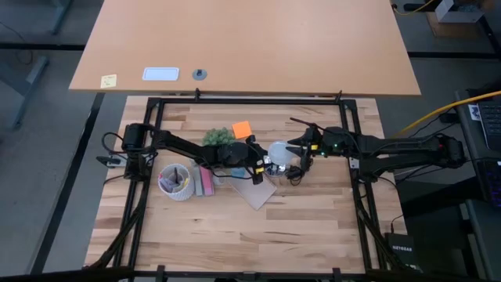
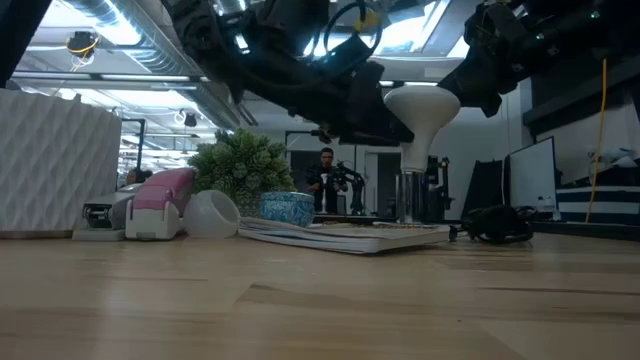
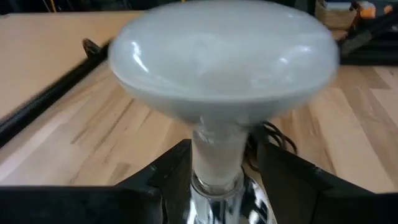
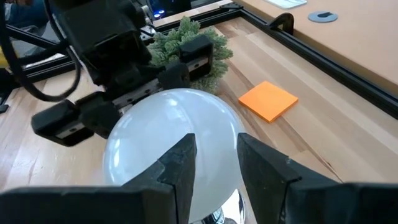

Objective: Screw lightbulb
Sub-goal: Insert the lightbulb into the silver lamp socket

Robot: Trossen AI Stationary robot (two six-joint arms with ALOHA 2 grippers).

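Lightbulb [image 2: 421, 112]: upright above the middle of the table [image 1: 313, 227], frosted globe on top, pale neck running down into a shiny metal socket [image 2: 409, 196].
Left gripper [image 3: 217, 177]: its two dark fingers [image 3: 171, 174] stand on either side of the lightbulb's neck, just above the socket; they sit close to the neck, partly open, and do not hold it yet.
Right gripper [image 4: 214, 158]: reaches in from the side of the lightbulb opposite the left arm; its fingers [image 4: 180, 165] rest on the globe's rounded top, a narrow gap between them, partly open, pressed to the glass rather than wrapped round it.
Booklet [image 1: 258, 190]: flat on the table in front and to the left of the lightbulb.
Orange sticky note [image 4: 268, 100]: on the table just beyond the lightbulb.
Green plant [image 4: 186, 40]: beyond the lightbulb, next to the left arm.
White textured cup [image 1: 175, 182]: well to the left-arm side of the lightbulb.
Room behind: a person [image 2: 326, 180] stands far beyond the lightbulb.
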